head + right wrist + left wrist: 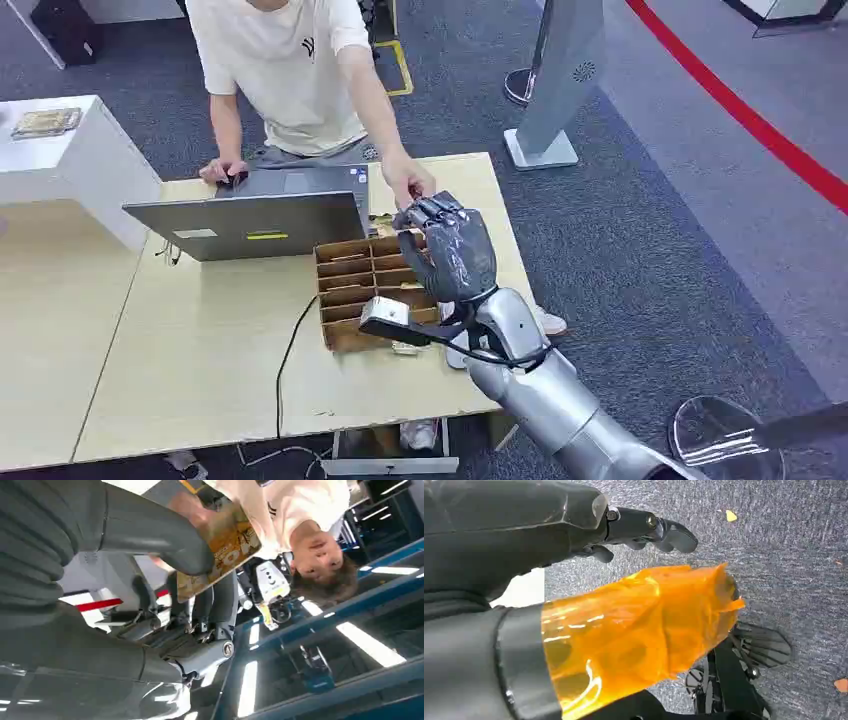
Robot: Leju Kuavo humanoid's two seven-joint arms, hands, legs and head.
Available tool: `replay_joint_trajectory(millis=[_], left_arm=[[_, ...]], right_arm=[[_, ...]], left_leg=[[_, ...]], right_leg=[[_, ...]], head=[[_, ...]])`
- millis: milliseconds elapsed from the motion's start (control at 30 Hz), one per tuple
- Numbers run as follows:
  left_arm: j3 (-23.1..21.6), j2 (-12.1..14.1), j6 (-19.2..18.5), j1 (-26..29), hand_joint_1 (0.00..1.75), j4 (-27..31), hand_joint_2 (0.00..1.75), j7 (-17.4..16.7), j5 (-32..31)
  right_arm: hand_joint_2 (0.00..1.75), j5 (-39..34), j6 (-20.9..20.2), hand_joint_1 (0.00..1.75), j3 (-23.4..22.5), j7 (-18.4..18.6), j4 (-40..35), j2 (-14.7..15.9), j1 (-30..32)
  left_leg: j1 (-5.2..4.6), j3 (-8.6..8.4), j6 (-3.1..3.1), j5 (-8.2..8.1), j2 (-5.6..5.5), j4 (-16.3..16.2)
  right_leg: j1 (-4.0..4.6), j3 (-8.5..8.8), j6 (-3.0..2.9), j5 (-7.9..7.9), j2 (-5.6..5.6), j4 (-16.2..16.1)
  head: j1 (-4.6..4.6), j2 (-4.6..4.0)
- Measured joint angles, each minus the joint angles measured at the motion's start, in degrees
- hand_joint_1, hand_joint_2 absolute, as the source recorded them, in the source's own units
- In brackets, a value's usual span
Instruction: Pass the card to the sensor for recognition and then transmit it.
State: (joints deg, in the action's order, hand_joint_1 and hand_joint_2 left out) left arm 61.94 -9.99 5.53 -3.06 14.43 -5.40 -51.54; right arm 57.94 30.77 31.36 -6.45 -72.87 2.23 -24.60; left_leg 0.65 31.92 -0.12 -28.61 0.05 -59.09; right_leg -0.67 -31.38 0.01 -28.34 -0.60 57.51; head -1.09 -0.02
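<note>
The right hand (448, 250), raised palm-forward above the compartmented cardboard box (352, 290), pinches a yellow-printed card (225, 550) between thumb (165, 535) and fingers; the person's hand (408, 180) meets it at the far side, also touching the card. The silver forearm rises from the near right corner of the wooden table (200, 360), past its near edge. Open carpet lies right. Beyond the box stands a laptop (250, 222). The left hand (644, 527) hangs over carpet, fingers curled, holding nothing.
</note>
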Motion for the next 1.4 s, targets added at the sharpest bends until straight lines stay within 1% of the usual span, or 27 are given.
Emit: replay_joint_trajectory(millis=[67,167,200,267,567,700,900,1000,1200,1300,1400], left_arm=[[0.0,0.0,0.02,0.0,0.0,0.0,0.0,0.0,0.02],[0.0,0.0,0.09,0.0,0.0,0.0,0.0,0.0,0.02],[0.0,0.0,0.09,0.0,0.0,0.0,0.0,0.0,0.04],[0.0,0.0,0.11,0.0,0.0,0.0,0.0,0.0,0.09],[0.0,0.0,0.11,0.0,0.0,0.0,0.0,0.02,0.13],[0.0,-0.02,0.11,0.01,0.0,0.0,0.0,0.02,0.22],[0.0,-0.04,0.13,0.05,0.0,0.0,0.0,0.02,0.5],[0.0,-0.11,0.13,0.06,0.0,0.0,0.0,0.24,0.77],[0.0,-0.39,0.61,0.13,0.0,0.0,0.0,0.5,1.46],[0.02,-0.5,0.72,0.15,0.0,0.0,0.0,0.55,1.84],[0.09,-0.59,1.11,0.22,0.0,0.0,0.0,0.57,2.32]], right_arm=[[1.75,0.02,0.0,1.66,-0.02,0.04,0.24,0.0,0.0],[1.75,0.02,-0.04,1.71,-0.02,0.04,0.39,0.0,0.01],[1.75,0.02,-0.09,1.69,-0.02,0.02,0.42,0.0,0.04],[1.75,0.0,-0.13,1.75,-0.04,0.07,0.44,0.0,0.05],[1.75,-1.05,-0.24,1.75,-0.2,0.46,0.39,0.0,0.37],[1.75,-3.11,-0.17,1.75,-0.74,0.37,0.05,-0.02,0.91],[1.75,-9.95,-0.35,1.75,-3.43,-0.59,-3.7,-0.11,3.11],[1.75,-14.56,-0.92,1.75,-5.03,-1.53,-6.06,-0.13,4.6],[1.75,-23.11,-2.14,1.75,-9.49,-3.72,-10.84,-0.17,8.22],[1.75,-26.94,-3.75,1.75,-11.67,-4.57,-13.02,-0.17,10.14],[1.75,-31.73,-7.53,1.75,-13.57,-4.24,-14.88,-0.15,11.99]], left_leg=[[0.0,0.0,0.0,0.0,0.0,0.0],[0.0,0.0,0.0,0.0,0.0,0.0],[0.0,0.0,0.0,0.0,0.0,0.0],[0.0,0.0,0.0,0.0,0.0,0.0],[0.0,0.0,0.0,0.0,0.0,0.0],[0.0,0.0,0.0,0.0,0.01,0.0],[0.0,0.01,0.0,0.0,0.0,-0.01],[-0.01,0.01,0.0,-0.01,-0.01,-0.01],[-0.01,0.01,0.0,-0.01,-0.01,-0.01],[-0.01,0.01,0.0,-0.01,-0.01,-0.01],[0.0,0.01,0.0,-0.01,-0.01,0.0]], right_leg=[[0.0,0.0,0.0,0.0,0.0,0.0],[0.0,0.0,0.0,0.0,0.0,0.0],[0.0,-0.01,0.0,0.0,0.0,0.0],[0.0,-0.01,0.0,0.0,0.0,0.0],[0.0,-0.01,0.0,0.0,0.0,0.0],[0.0,-0.01,0.0,0.0,0.0,0.0],[0.0,-0.02,0.0,0.0,0.0,0.0],[0.0,-0.03,0.0,0.0,-0.01,0.0],[0.0,-0.03,0.0,0.0,-0.01,-0.01],[0.0,-0.03,0.0,0.0,-0.01,-0.01],[0.0,-0.04,0.0,0.0,-0.01,-0.01]], head=[[0.0,0.0],[-0.02,0.0],[-0.02,0.0],[-0.02,0.0],[-0.02,0.0],[-0.02,0.0],[-0.02,0.0],[-0.02,0.0],[-0.02,0.0],[-0.02,0.0],[-0.02,0.0]])
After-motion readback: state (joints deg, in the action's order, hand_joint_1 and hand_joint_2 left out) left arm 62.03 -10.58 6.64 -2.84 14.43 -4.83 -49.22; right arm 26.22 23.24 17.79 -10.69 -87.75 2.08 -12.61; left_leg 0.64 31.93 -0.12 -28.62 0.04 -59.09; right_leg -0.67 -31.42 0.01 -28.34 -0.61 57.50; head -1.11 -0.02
